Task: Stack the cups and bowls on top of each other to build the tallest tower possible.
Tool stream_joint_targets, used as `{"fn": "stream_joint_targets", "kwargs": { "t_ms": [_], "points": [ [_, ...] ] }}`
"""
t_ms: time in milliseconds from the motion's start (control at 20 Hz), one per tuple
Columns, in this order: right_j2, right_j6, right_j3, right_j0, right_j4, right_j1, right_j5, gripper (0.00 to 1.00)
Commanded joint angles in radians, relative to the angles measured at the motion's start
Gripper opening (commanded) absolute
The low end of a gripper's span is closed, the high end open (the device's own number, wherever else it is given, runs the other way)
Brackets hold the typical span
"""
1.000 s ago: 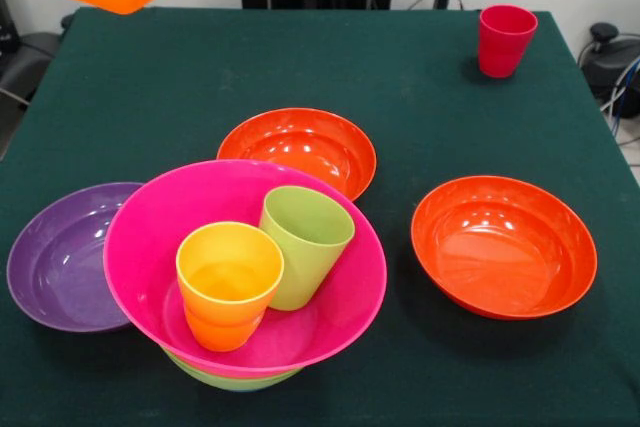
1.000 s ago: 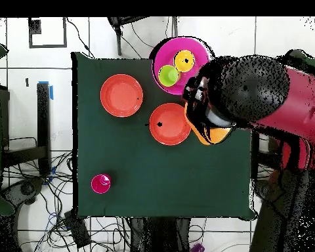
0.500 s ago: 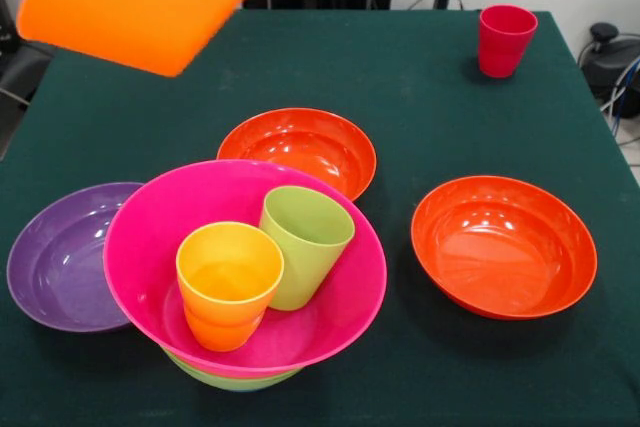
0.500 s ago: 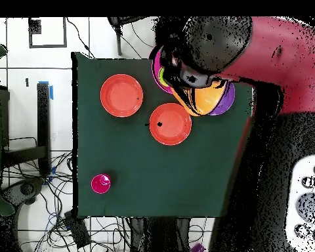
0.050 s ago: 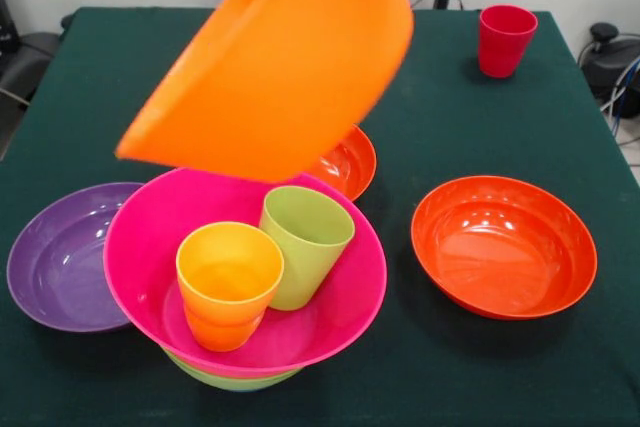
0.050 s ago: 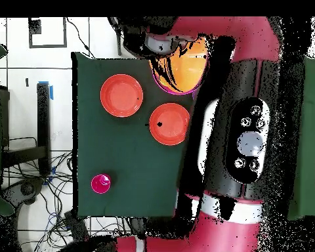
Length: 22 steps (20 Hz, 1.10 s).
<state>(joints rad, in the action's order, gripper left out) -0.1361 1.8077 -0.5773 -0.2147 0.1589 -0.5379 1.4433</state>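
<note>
Bowl of glossy deep-orange plastic hangs tilted above the magenta plastic bowl, which holds an upright yellow-orange tumbler and lime-green tumbler. Released tilted, it would likely catch those cups and slide off. Gripper closed on the orange bowl

Tilted orange bowl above magenta bowl holding two cups.
</note>
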Motion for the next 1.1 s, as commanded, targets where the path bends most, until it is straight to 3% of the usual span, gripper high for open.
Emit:
{"fn": "stream_joint_targets", "kwargs": {
  "t_ms": [50, 450, 750, 1100],
  "points": [
    [-0.077, 0.096, 0.339, 0.04, 0.104, 0.176, 0.212, 0.0],
    [-0.111, 0.06, 0.448, 0.038, 0.161, 0.23, 0.266, 0.0],
    [-0.118, 0.06, 0.461, 0.036, 0.191, 0.245, 0.266, 0.0],
    [-0.072, 0.054, 0.449, 0.039, 0.197, 0.242, 0.267, 0.0]
  ]
}}
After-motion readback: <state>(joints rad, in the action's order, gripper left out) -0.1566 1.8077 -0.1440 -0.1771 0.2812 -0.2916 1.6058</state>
